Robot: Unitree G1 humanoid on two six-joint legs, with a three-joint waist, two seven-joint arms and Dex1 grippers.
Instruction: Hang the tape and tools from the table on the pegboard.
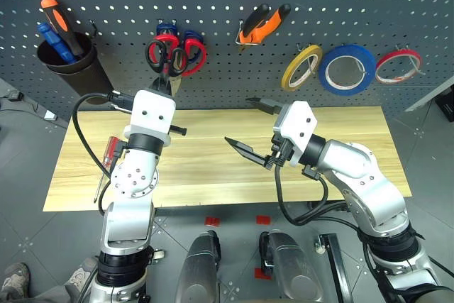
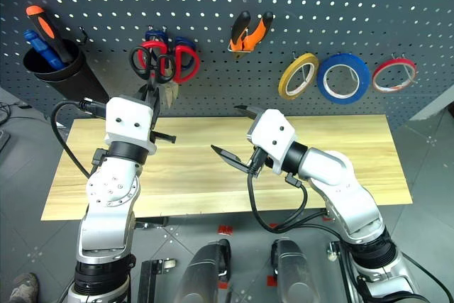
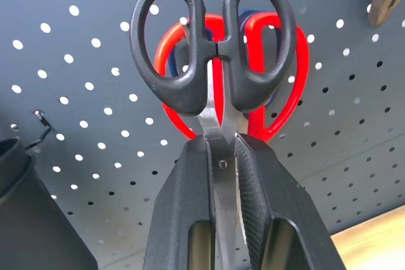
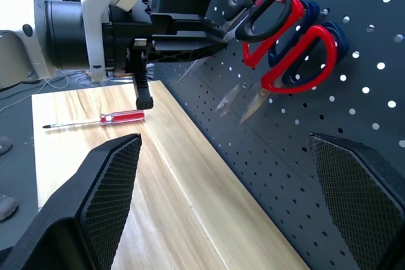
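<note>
My left gripper (image 1: pixel 167 84) is shut on the blades of the small black-handled scissors (image 3: pixel 212 49). It holds them handles up against the pegboard (image 1: pixel 213 5), right in front of the larger red and blue scissors (image 1: pixel 192 52) hanging there. My right gripper (image 1: pixel 252 127) stands open and empty over the middle of the table (image 1: pixel 213 172). The red-handled screwdriver (image 1: pixel 110 152) lies on the table's left end, beside my left arm. The orange and black pliers (image 1: pixel 259 25) and the blue tape (image 1: pixel 325 69) hang on the pegboard.
A yellow roll (image 1: pixel 292 73) and a thin red roll (image 1: pixel 378 69) hang either side of the blue tape. A black cup (image 1: pixel 74 69) with an orange-handled tool and a blue one is fixed to the pegboard's left.
</note>
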